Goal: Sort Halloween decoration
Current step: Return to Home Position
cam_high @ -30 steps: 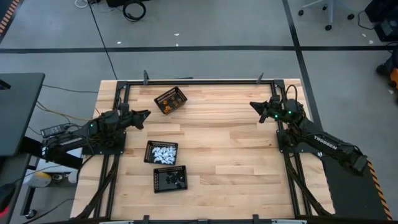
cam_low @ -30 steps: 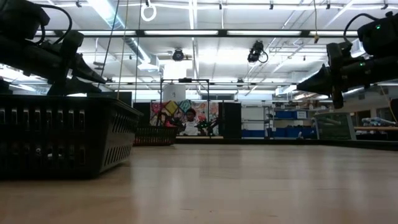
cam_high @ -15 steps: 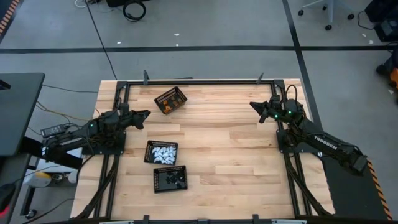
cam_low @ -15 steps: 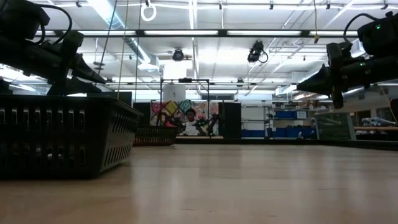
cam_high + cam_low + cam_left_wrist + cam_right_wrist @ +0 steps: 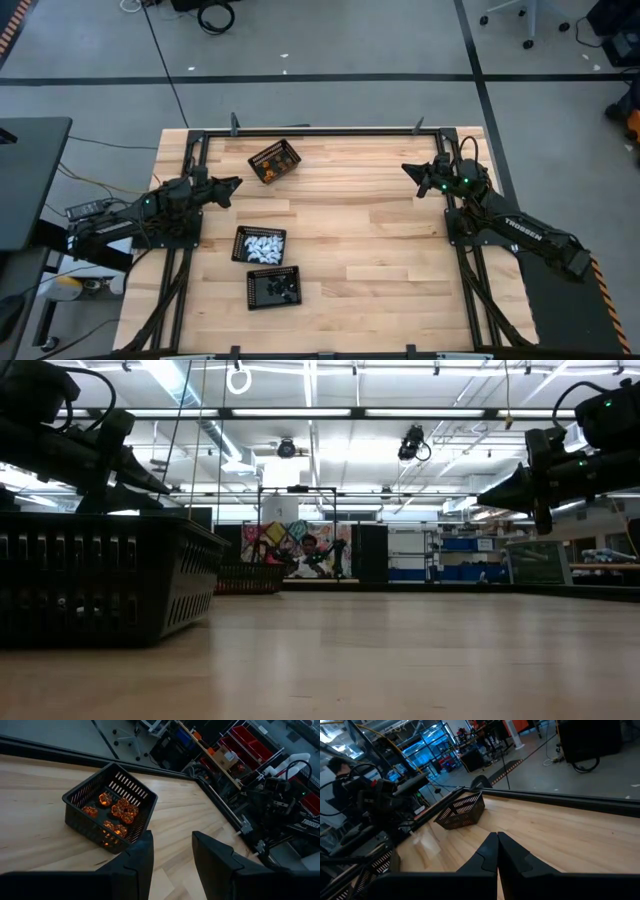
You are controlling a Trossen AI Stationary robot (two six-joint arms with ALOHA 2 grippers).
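Sorting looks done: orange pieces, white pieces, black pieces lie in separate baskets; left gripper gapes empty, right gripper closed.

place: robotics lab | evidence: storage shelving, office chair, floor cables

The person far behind the table seems to have shifted slightly sideways since before.

The table is lit evenly from overhead; only faint shadows are cast. In the low view, glare is produced by ceiling strip lights, and the near basket is backlit.
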